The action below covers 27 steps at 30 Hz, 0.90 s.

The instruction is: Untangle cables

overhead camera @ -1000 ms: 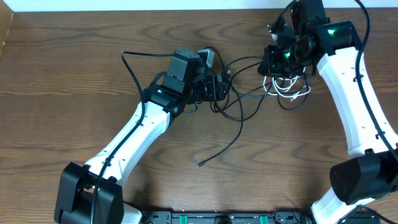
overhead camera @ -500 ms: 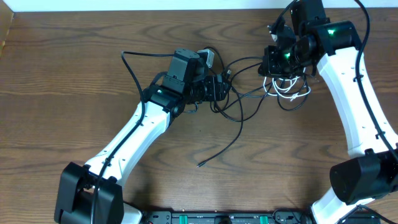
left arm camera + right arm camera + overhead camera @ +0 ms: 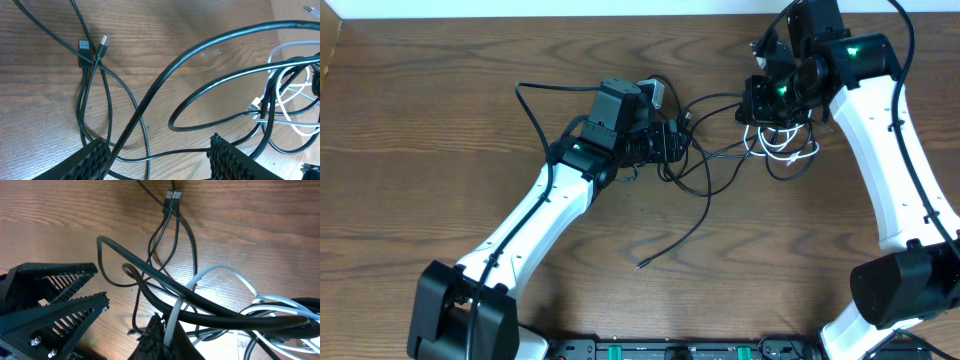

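tangled black cables and white cable mid-table; open table toward left edge

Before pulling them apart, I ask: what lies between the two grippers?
Overhead view: only loose black cables stretch between the left gripper and the right gripper.

Dark wood-grain table, tangled black cables sprawled across it, white cable among them

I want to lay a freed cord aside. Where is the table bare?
Bare table lies left of the left arm, and low in the middle, between the loose plug end and the right arm. Crowded: top centre, where black cables and the white cable tangle.
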{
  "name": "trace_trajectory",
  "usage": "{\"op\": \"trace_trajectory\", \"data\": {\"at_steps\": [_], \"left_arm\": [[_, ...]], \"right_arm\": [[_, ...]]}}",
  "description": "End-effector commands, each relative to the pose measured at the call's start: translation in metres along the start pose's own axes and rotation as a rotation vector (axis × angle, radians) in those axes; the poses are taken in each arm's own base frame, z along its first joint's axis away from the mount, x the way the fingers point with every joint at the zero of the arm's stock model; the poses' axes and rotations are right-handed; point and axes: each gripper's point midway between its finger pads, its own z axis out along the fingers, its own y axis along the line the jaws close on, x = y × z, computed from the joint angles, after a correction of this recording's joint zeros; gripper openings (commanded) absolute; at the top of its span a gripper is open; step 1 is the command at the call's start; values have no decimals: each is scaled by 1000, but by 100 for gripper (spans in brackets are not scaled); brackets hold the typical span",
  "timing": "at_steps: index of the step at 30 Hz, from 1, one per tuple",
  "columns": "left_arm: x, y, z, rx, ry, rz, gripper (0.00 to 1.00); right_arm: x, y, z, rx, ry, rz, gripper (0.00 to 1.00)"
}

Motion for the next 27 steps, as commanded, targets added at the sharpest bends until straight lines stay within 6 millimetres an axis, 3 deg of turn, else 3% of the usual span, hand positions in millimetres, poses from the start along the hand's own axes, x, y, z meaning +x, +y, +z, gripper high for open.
{"op": "trace_trajectory", "data": {"at_steps": [1, 27], "left_arm": [[-10, -7, -3, 6, -24, 10, 66], [-10, -7, -3, 6, -24, 10, 66]], "right_arm": [[1, 12, -12, -23, -29, -42, 1], [1, 12, -12, -23, -29, -43, 1]]}}
